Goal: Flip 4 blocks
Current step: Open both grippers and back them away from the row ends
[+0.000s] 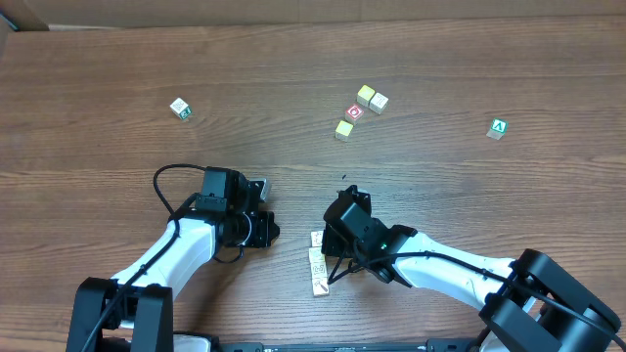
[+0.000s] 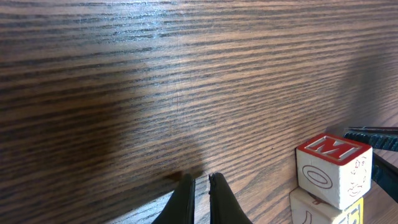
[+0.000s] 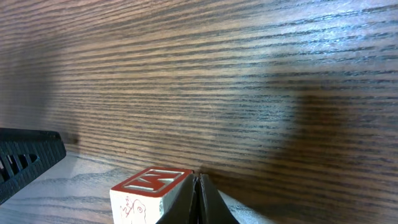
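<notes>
Close between the arms, the small cream-faced wooden blocks (image 1: 318, 262) lay in a short row. The left gripper (image 2: 201, 182) sat near that row's left side, fingers together. The right gripper (image 3: 198, 186), fingers pressed together, rested just beside the row's red-lettered M block (image 3: 149, 190).

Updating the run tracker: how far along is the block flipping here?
Done: cannot tell; the blocks sit in a line between the arms, and nothing marks any as flipped. In hand: nothing; left gripper and right gripper are both shut and empty, the right one's tips close beside the red-topped M block. Left: possibly all four flips.
</notes>
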`<action>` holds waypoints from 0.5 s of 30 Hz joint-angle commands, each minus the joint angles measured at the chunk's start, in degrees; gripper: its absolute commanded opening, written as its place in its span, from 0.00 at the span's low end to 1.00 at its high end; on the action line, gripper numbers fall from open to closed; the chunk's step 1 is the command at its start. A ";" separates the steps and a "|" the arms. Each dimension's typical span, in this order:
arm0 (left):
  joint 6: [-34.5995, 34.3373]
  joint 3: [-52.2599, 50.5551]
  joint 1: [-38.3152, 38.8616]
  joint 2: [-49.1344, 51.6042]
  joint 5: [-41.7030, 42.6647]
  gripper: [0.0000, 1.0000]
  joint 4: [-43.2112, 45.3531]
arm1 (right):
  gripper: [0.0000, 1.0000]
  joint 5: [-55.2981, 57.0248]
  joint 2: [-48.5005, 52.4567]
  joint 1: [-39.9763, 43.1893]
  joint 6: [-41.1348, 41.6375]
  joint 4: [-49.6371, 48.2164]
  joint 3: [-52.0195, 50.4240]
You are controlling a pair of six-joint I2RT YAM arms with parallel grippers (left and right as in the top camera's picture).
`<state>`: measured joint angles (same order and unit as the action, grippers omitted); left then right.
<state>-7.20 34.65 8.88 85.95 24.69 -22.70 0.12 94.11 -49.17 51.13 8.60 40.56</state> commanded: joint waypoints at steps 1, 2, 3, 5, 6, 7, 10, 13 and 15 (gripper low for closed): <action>-0.55 0.24 -0.28 0.61 0.85 0.04 0.22 | 0.04 -1.14 0.33 -0.33 -0.59 -0.42 1.09; -0.55 0.24 -0.28 0.61 0.85 0.04 0.22 | 0.04 -1.31 0.31 -0.33 -0.57 -0.39 1.09; -0.55 0.24 -0.28 0.61 0.85 0.04 0.22 | 0.04 -1.33 0.33 -0.33 -0.52 -0.37 1.09; -0.55 0.24 -0.28 0.61 0.85 0.04 0.24 | 0.04 -1.60 0.33 -0.33 -0.39 -0.37 1.09; -0.55 0.24 -0.28 0.61 0.85 0.04 0.24 | 0.04 -1.73 0.33 -0.33 -0.39 -0.37 1.09; -0.55 0.24 -0.28 0.61 0.85 0.04 0.24 | 0.04 -1.75 0.33 -0.33 -0.37 -0.37 1.09; -0.55 0.24 -0.28 0.61 0.85 0.04 0.24 | 0.04 -1.97 0.33 -0.52 -0.37 -0.37 1.09; -0.55 0.24 -0.28 0.61 0.85 0.04 0.26 | 0.04 -1.70 0.33 -1.03 -0.26 -0.42 1.09; -0.52 0.24 -0.28 0.61 0.85 0.04 0.26 | 0.04 -1.70 0.33 -1.01 -0.15 -0.44 1.09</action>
<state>-7.20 34.65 8.88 85.95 24.69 -22.68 -1.28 94.11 -49.69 51.18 8.60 40.56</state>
